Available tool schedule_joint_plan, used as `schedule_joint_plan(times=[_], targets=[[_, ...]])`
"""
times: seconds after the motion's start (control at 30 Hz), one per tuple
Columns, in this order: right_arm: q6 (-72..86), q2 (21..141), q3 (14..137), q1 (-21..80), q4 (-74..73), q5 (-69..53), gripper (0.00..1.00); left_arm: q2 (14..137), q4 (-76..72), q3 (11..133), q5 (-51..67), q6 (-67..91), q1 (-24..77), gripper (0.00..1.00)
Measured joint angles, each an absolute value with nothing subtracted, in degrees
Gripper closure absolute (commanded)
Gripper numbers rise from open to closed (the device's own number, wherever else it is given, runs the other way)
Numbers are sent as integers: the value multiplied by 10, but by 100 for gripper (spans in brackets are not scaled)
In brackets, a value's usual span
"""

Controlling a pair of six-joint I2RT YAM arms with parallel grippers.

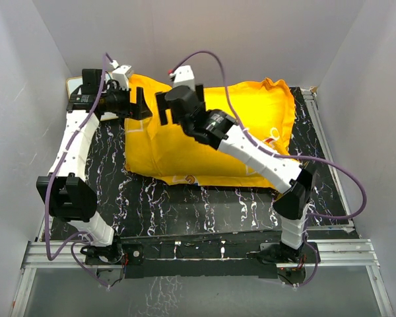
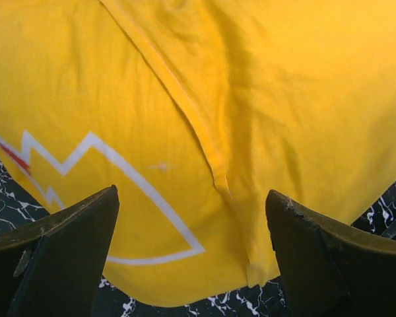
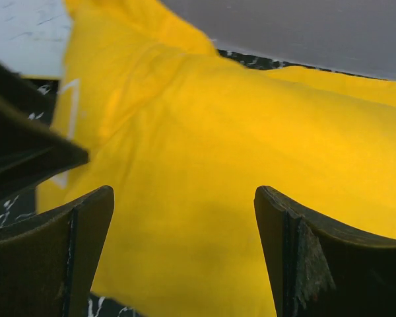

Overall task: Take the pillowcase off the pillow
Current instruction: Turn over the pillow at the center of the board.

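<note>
The left claw [image 1: 142, 104] and right claw [image 1: 164, 107] are held wide open, empty, above the pillowcase [image 1: 218, 132] on the worktop [image 1: 185, 205]

We cannot see the pillow: the pillowcase [image 1: 165, 155] covers it whole. The right arm [image 1: 257, 153] hides part of the pillowcase; both wrist views crop it.

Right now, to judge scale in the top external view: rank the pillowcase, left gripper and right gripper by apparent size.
1. pillowcase, by far.
2. left gripper and right gripper: alike, not ranked.
</note>
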State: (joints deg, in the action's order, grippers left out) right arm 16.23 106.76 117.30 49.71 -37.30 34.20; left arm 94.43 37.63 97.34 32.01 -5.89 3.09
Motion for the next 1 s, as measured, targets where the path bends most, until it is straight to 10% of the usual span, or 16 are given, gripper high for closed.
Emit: schedule_joint_plan(times=[1.0], targets=[[76,1280,1372,536,-329,343,10,939,411,830,396,-8,-104,25]])
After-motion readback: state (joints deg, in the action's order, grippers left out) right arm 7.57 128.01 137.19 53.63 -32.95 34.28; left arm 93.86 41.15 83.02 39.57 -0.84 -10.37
